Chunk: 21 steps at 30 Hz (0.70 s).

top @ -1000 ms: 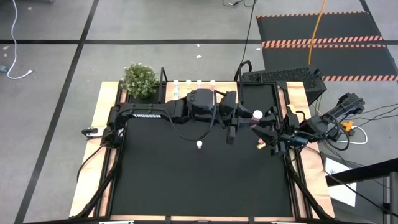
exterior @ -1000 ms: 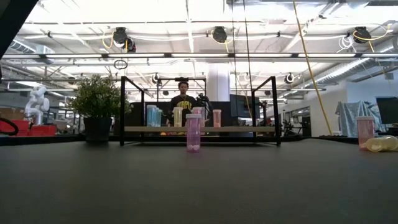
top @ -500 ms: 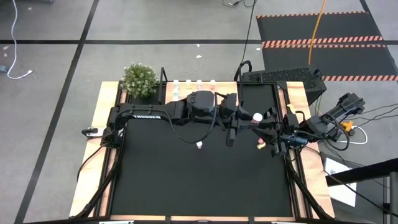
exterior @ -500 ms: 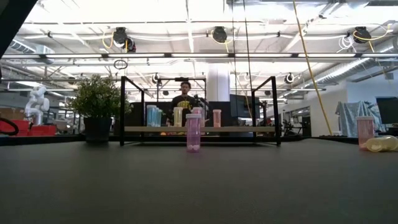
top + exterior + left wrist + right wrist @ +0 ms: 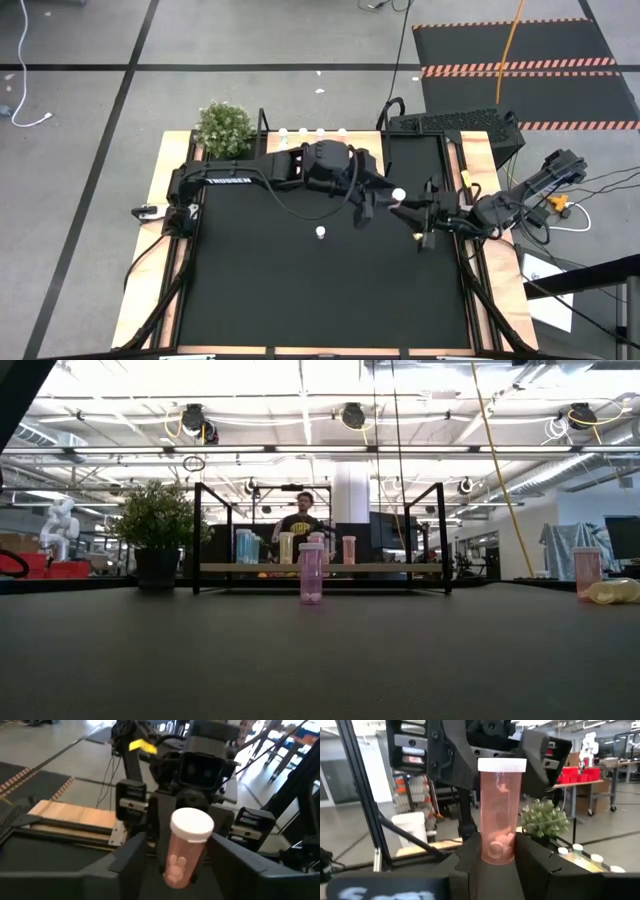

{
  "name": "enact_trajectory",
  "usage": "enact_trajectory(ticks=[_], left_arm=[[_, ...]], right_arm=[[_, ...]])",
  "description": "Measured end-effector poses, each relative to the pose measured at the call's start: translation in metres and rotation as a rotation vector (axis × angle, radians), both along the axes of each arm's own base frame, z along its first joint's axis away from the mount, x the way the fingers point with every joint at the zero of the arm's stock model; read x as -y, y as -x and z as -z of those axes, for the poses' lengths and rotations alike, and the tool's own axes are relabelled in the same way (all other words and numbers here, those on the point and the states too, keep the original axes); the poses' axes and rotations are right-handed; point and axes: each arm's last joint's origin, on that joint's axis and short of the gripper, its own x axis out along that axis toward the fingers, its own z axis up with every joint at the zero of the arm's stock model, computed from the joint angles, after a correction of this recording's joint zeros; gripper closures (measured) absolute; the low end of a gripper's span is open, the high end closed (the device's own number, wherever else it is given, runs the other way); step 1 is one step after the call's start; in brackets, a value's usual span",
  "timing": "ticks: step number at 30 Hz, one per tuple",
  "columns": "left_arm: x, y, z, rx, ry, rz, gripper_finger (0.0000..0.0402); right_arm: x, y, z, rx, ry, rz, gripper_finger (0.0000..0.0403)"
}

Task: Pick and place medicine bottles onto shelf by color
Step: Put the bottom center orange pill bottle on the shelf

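A pink medicine bottle with a white cap (image 5: 399, 195) stands upright in the air between my two grippers, right of the table's middle. My right gripper (image 5: 497, 845) (image 5: 410, 207) is shut on it. My left gripper (image 5: 180, 847) (image 5: 374, 205) faces it from the left, open, one finger on either side of the bottle and a gap showing at each. A purple bottle (image 5: 320, 232) (image 5: 311, 573) stands on its base on the black table. The shelf (image 5: 320, 568) at the far edge carries several bottles. My right gripper pinches the pink bottle's lower body (image 5: 496, 851) between its two fingers. The fingers come level from the table's right side. The bottle stands upright above them, cap up, lifted clear of the table.
A green plant (image 5: 224, 128) stands at the far left beside the shelf (image 5: 320, 140). At the table's right edge a pink bottle (image 5: 587, 572) stands and a pale yellow one (image 5: 613, 592) lies. A person (image 5: 297, 520) shows in the room beyond the shelf.
My right gripper has carried the pink bottle a little toward the table's left and near edges, keeping it upright. My left arm has shifted a little left with it, its gripper still facing the bottle.
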Motion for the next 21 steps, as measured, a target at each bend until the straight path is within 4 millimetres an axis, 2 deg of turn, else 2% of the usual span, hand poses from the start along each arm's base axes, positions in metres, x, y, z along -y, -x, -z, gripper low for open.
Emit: enact_trajectory(ticks=[5,10,16,21], left_arm=[[-0.002,0.002,0.001,-0.019,-0.051,0.007,0.0125],[0.0,0.005,0.0,-0.037,-0.052,0.052,0.0087],[0.0,-0.004,0.034,-0.224,-0.104,0.067,0.0094],[0.0,-0.008,0.049,-0.295,-0.159,0.071,0.0119]], right_arm=[[0.0,0.0,0.01,-0.091,0.03,0.022,0.0308],[0.003,0.0,0.024,-0.216,0.075,0.056,0.0307],[0.008,-0.001,0.041,-0.365,0.125,0.083,0.0307],[0.009,0.0,0.045,-0.403,0.105,0.074,0.0307]])
